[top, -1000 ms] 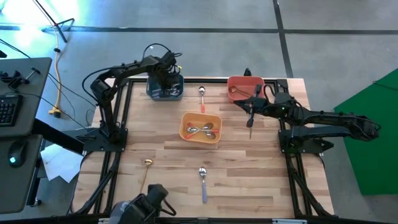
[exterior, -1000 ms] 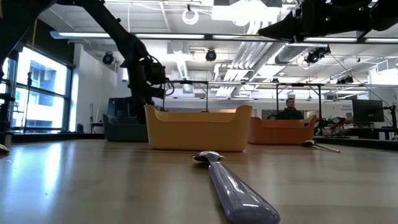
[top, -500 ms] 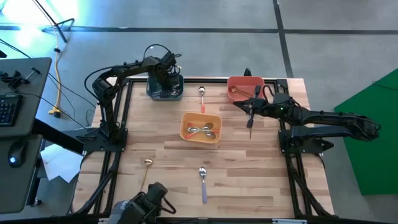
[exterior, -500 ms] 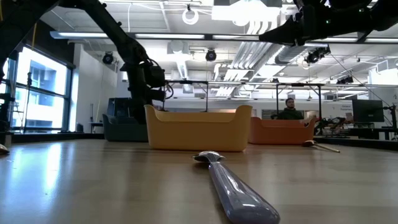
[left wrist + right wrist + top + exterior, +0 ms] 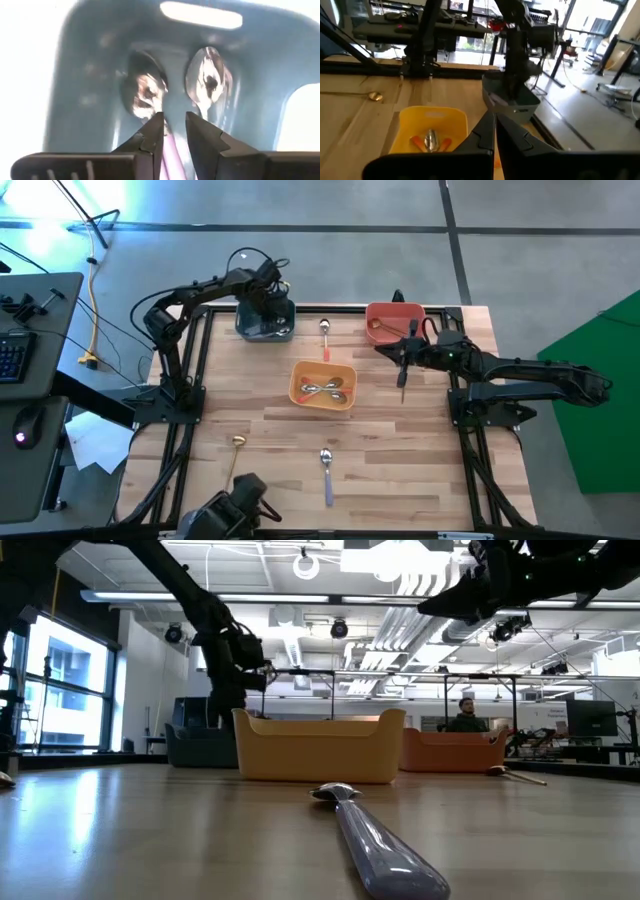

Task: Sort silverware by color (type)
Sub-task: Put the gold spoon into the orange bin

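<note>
My left gripper (image 5: 174,116) hangs over the teal bin (image 5: 264,332) at the table's far left, pointing down into it. Its fingers are slightly apart. Two shiny spoons (image 5: 145,92) (image 5: 209,75) lie on the bin floor, and a lavender handle (image 5: 171,150) shows in the gap between the fingers. Whether the fingers touch it I cannot tell. My right gripper (image 5: 388,350) waits shut and empty, held level above the table beside the red bin (image 5: 392,310). Four more spoons lie on the wood: an orange-handled one (image 5: 325,338), two gold ones (image 5: 237,448) and a lavender one (image 5: 326,470).
The orange bin (image 5: 300,370) stands mid-table with spoons in it. The red bin holds a gold spoon (image 5: 376,326). Black frame rails run along the table's edges. Beyond the table a person (image 5: 467,715) sits at a desk.
My left gripper has rolled a little about its own axis while staying over the teal bin. My right gripper has tipped slightly in place.
</note>
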